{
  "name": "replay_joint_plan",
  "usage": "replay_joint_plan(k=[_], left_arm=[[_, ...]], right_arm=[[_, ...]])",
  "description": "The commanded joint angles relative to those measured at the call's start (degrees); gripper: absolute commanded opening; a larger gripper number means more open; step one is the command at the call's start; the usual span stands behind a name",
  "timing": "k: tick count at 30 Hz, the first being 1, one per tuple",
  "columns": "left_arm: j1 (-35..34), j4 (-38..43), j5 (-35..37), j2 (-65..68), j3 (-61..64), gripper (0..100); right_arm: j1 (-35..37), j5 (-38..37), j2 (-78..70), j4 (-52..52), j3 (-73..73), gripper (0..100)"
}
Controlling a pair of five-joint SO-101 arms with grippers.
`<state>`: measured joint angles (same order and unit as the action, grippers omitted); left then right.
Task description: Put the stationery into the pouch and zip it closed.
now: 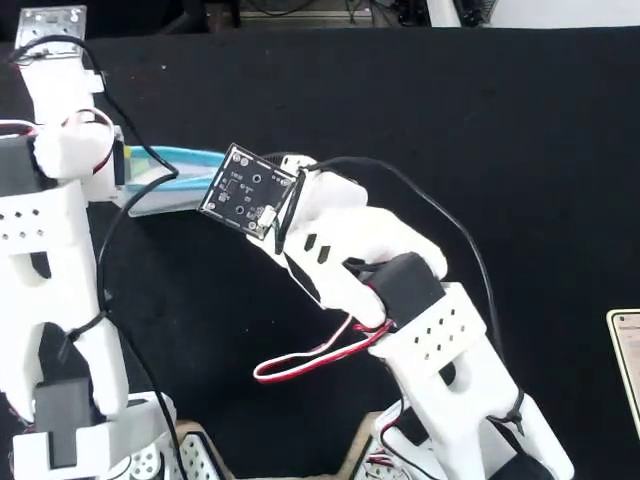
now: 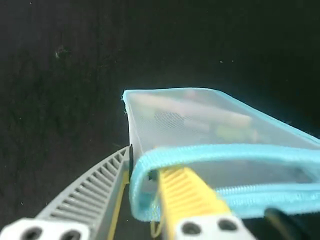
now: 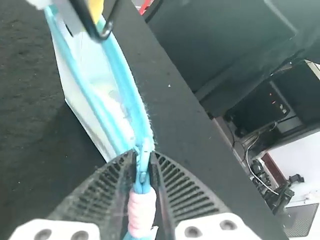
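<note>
Presently we hold the pouch (image 1: 185, 160) by both ends at the left side of the black table (image 1: 450, 120); our left gripper (image 2: 146, 170) is clamped on one short end, its grey and yellow fingers pinching the blue trim (image 2: 220, 152); our right gripper (image 3: 143, 159) is closed on the zipper pull (image 3: 141, 207), wrapped in pink, at the other end; stationery (image 2: 195, 112) shows through the mesh, inside the pouch; whether the zip is fully shut we cannot tell.
</note>
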<state>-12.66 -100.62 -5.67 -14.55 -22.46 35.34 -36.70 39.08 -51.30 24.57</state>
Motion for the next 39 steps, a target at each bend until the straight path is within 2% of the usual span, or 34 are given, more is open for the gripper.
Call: replay_joint_plan(k=[1, 5, 14, 21, 23, 27, 31, 33, 36, 39], left_arm=[[3.91, -0.18, 2.02, -3.34, -1.45, 3], [7.25, -0.18, 3.6, -7.3, -0.48, 3], [7.43, -0.26, 3.52, -17.14, 2.15, 3], [7.08, 1.41, 0.79, -15.91, 13.85, 3], [4.44, 2.73, 0.26, -15.74, 15.96, 3], [-2.86, 6.24, 0.26, -15.74, 18.68, 3], [-4.18, 7.74, 0.26, -15.74, 20.53, 3], [-4.09, 7.74, 0.26, -15.74, 20.79, 3], [-3.74, 7.74, 0.26, -15.74, 20.62, 3], [-2.59, 7.74, 0.35, -15.74, 20.88, 3]], right_arm=[[0.26, -0.26, 2.07, -3.96, -5.41, 1.0], [0.18, -0.18, 2.07, -8.88, -8.13, 1.0], [0.44, -0.09, 2.07, -21.19, -15.87, 1.0], [0.53, 7.91, 2.15, -25.93, -11.47, 1.0], [0.62, 9.05, 2.33, -25.76, -9.01, 1.0], [2.81, 9.85, 6.2, -21.45, -0.4, 1.0], [3.78, 10.02, 11.3, -12.57, 10.51, 1.8], [3.69, 12.66, 12.62, -8.7, 15.34, 6.9], [3.96, 18.99, 13.05, -3.25, 21.58, 19.8], [5.01, 23.3, 13.49, 4.66, 28.0, 23.9]])
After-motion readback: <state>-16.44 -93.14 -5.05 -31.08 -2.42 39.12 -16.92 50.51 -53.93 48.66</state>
